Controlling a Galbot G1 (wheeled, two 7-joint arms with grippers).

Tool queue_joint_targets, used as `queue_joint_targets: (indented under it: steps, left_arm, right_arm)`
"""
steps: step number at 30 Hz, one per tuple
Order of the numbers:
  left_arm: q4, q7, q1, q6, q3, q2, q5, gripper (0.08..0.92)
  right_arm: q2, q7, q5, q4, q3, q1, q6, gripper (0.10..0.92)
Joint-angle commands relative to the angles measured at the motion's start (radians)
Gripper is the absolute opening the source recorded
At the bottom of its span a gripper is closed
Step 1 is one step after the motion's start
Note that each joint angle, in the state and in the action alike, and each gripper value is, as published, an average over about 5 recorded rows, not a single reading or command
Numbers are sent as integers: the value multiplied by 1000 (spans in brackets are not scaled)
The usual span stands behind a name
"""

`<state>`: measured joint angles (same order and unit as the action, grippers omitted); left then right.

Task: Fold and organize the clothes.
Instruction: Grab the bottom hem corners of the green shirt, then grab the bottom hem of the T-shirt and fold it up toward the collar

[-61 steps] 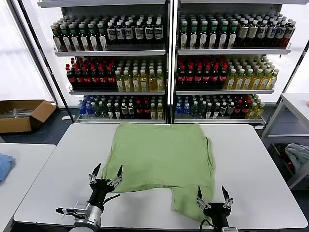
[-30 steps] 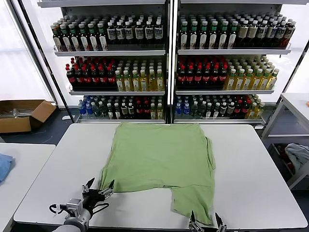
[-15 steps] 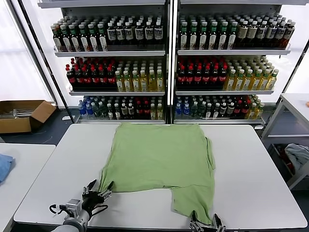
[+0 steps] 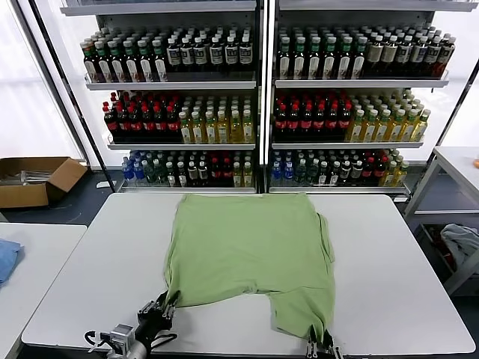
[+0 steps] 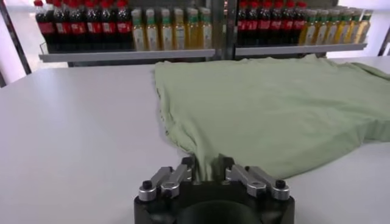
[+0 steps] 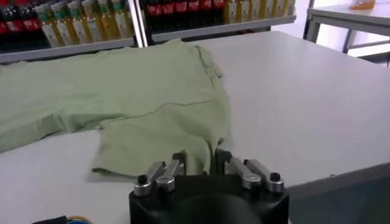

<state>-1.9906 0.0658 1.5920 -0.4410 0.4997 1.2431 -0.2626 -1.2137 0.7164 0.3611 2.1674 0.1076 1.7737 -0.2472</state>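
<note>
Looking at it now, both hands sit at the near edge of the white table (image 4: 389, 247), each pinching the near hem of the light green polo shirt (image 4: 251, 243). Left hand (image 5: 206, 169) is clamped on the near-left corner, right hand (image 6: 200, 159) on the near-right flap. The shirt spreads flat away from both toward the bottle shelves (image 4: 258, 112), so I'd guess the fold carries that near edge straight forward over the body.

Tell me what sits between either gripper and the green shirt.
Nothing visible. The left gripper is shut on the polo shirt at its near left corner, and the right gripper is shut on its near right corner. Only bare table surrounds the shirt.
</note>
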Motion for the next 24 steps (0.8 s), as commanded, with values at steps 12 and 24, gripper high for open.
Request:
queue_joint_targets:
  steps: [12,24]
  left_arm:
    - [-12,-7,-26,102,7,31,20,110]
    - [57,-46,-267,234,7,78,-85,101]
  right_arm:
    - [-6,-110,-168,-2,44,-85,128,108]
    - [-31,-195,-182,-72,151,-386,152,108]
